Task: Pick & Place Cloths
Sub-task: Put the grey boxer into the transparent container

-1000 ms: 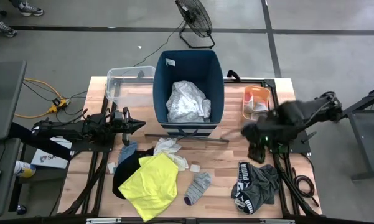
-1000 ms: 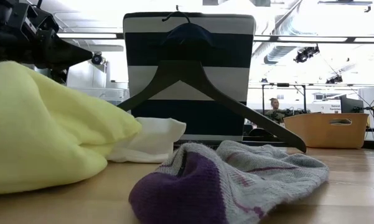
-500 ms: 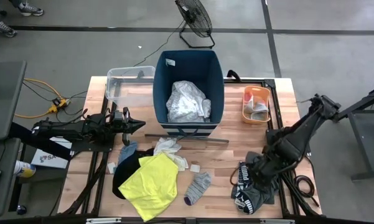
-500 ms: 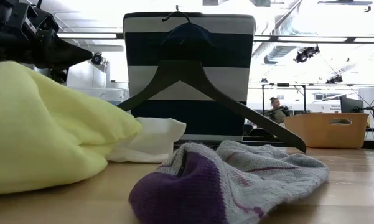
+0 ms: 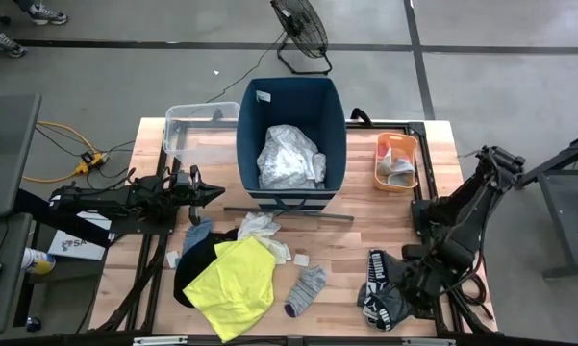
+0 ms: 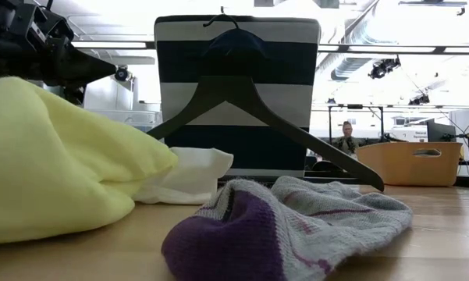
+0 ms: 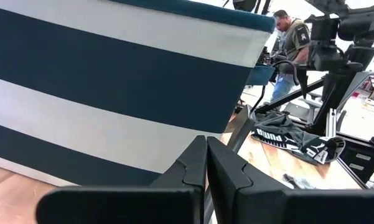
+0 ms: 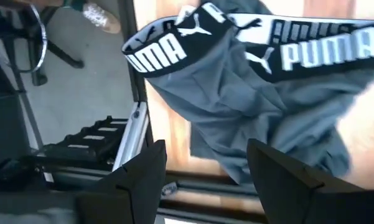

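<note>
A dark-grey garment point(image 5: 378, 281) with a black lettered waistband point(image 8: 168, 50) lies near the table's near right corner. My right gripper point(image 5: 402, 286) hovers well above it, open and pointing steeply down; its fingers point(image 8: 143, 171) stand apart over the cloth without touching it. A neon-yellow shirt point(image 5: 233, 284) lies on black cloth point(image 5: 192, 261), with a grey sock point(image 5: 306, 290) and white pieces point(image 5: 260, 229) beside it. A white garment point(image 5: 290, 157) fills the dark-blue bin point(image 5: 290, 101). My left gripper point(image 5: 217, 192) waits shut, level, at the bin's left.
A dark hanger point(image 5: 298, 207) leans at the bin's near wall. An orange tub point(image 5: 396, 160) stands at the back right and a clear plastic box point(image 5: 194, 130) at the back left. Bare wood shows between the sock and the grey garment. A person point(image 7: 292, 34) stands beyond the table.
My right gripper has swung from beside the orange tub toward the table's near edge and down, tipping more steeply downward and rolling, and now stands over the dark-grey garment. The cloths have not moved.
</note>
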`<act>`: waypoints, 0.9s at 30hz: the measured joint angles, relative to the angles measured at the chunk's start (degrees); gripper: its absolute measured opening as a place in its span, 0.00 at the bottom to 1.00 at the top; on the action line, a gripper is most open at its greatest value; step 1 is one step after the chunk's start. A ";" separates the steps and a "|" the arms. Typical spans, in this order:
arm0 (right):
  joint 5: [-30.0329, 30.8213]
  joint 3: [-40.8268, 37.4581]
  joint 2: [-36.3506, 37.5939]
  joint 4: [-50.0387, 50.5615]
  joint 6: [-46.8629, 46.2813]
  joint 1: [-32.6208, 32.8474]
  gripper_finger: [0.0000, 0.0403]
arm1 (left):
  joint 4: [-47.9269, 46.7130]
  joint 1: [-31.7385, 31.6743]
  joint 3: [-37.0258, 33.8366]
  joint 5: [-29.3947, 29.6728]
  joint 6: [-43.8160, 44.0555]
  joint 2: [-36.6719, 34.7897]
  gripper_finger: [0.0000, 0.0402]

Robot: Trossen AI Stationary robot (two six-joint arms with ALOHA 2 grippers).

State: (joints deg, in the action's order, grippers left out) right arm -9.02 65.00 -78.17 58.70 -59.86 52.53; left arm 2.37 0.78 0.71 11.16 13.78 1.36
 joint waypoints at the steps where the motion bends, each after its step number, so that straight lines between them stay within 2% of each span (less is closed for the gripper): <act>1: 0.01 -1.04 0.00 -1.74 0.09 0.27 0.53 | 0.00 -0.01 0.00 0.00 -0.02 0.01 0.03; 5: -0.05 -5.13 0.00 -8.28 0.29 1.15 0.53 | 0.00 0.00 0.00 0.00 -0.02 0.01 0.03; 17: 3.12 -10.79 -0.11 -10.03 5.32 1.09 0.53 | 0.00 -0.01 0.00 0.00 0.00 -0.01 0.03; 27: 3.10 -18.53 -0.17 -19.00 4.40 1.09 0.53 | 0.00 -0.01 0.00 0.00 0.00 0.00 0.03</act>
State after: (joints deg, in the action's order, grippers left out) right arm -5.92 46.47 -78.35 39.70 -55.46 53.63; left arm 2.37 0.77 0.71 11.16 13.78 1.36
